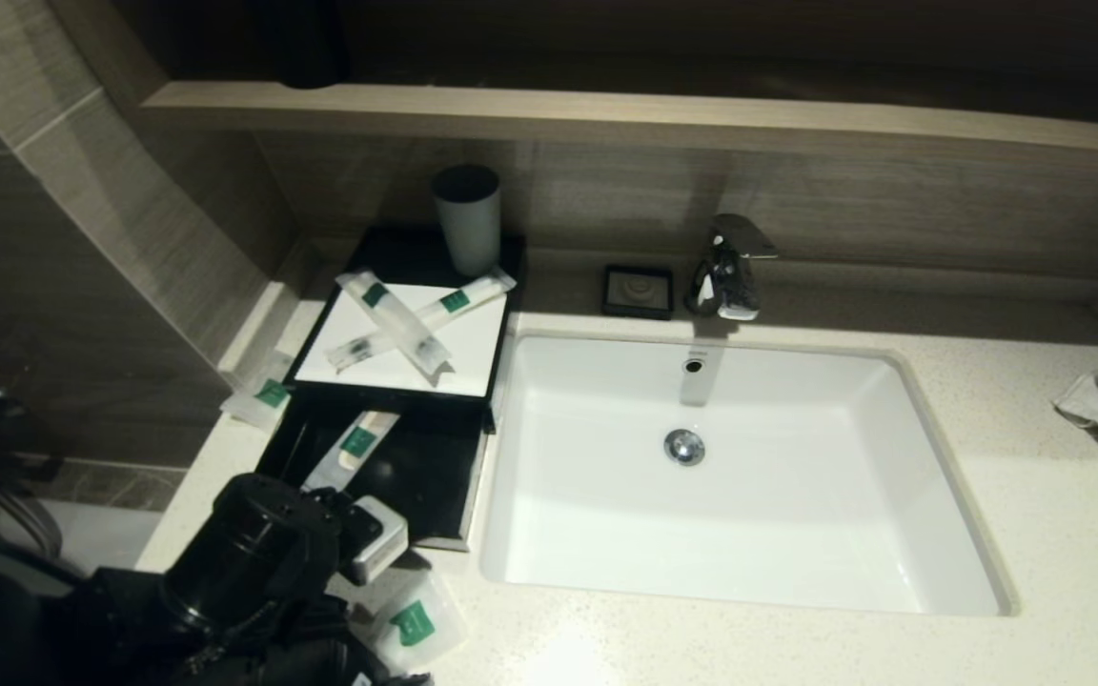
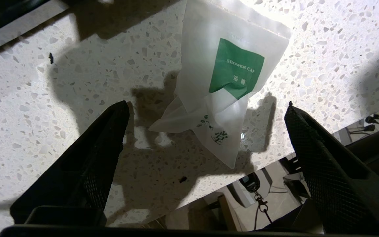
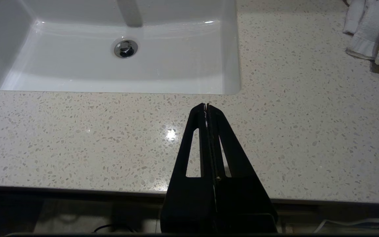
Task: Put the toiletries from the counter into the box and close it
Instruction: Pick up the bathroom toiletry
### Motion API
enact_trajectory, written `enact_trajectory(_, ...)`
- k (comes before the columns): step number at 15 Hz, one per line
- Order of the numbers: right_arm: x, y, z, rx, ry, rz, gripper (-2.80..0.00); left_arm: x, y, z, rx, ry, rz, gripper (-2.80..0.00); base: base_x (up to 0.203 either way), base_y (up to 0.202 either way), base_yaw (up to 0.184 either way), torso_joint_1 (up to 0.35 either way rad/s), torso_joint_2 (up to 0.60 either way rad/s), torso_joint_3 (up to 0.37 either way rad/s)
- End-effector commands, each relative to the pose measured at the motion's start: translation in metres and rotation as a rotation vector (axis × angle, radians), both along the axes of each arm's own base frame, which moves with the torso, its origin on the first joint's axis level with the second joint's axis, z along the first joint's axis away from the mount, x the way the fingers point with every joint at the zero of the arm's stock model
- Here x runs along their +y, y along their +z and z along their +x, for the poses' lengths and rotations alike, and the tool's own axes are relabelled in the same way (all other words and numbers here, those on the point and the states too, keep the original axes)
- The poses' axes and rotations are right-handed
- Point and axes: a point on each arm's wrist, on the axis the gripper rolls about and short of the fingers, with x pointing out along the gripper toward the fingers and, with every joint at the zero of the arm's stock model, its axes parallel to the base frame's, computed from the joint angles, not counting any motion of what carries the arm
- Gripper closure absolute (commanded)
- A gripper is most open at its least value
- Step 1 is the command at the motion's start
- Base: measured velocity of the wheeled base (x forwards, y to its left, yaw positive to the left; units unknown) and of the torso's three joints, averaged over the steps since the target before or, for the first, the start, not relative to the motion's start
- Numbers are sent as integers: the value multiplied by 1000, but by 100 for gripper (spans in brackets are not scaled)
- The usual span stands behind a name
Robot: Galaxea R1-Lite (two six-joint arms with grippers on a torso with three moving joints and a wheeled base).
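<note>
Two slim packets (image 1: pixel 411 319) lie crossed atop the box (image 1: pixel 473 367); its drawer (image 1: pixel 416 472) open w/ one packet (image 1: pixel 354 448) inside. My left claw (image 2: pixel 206 138), jaws wide, hovers over shower-cap pouch (image 2: pixel 224 85) at counter's (image 2: pixel 61 98) front edge. Right claw (image 3: pixel 206 107) closed, empty, at front edge.

Black box (image 1: pixel 395 314), drawer open: one packet (image 1: pixel 355 445) inside, two long crossed packets (image 1: pixel 396 319) on top; shower-cap pouch (image 2: pixel 222 85) flat on speckled counter (image 1: pixel 797 638); another pouch (image 1: pixel 263 393) left of box.
</note>
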Motion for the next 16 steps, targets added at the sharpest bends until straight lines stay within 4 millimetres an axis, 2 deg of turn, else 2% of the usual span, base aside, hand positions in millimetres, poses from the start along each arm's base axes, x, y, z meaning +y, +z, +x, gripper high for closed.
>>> enact_trajectory(1, 0, 0, 0, 0, 1, 0, 0, 0, -1, 0, -1, -6, 6, -280, 0, 0, 0, 0, 0, 0)
enact_trajectory(11, 0, 0, 0, -1, 1, 0, 0, 0, 0, 0, -5, -13, 10, -280, 0, 0, 0, 0, 0, 0)
enact_trajectory(12, 0, 0, 0, 0, 1, 0, 0, 0, 0, 0, -6, -14, 11, 0, 0, 0, 0, 0, 0, 0)
enact_trajectory(16, 0, 0, 0, 0, 1, 0, 0, 0, 0, 0, -6, -14, 11, 0, 0, 0, 0, 0, 0, 0)
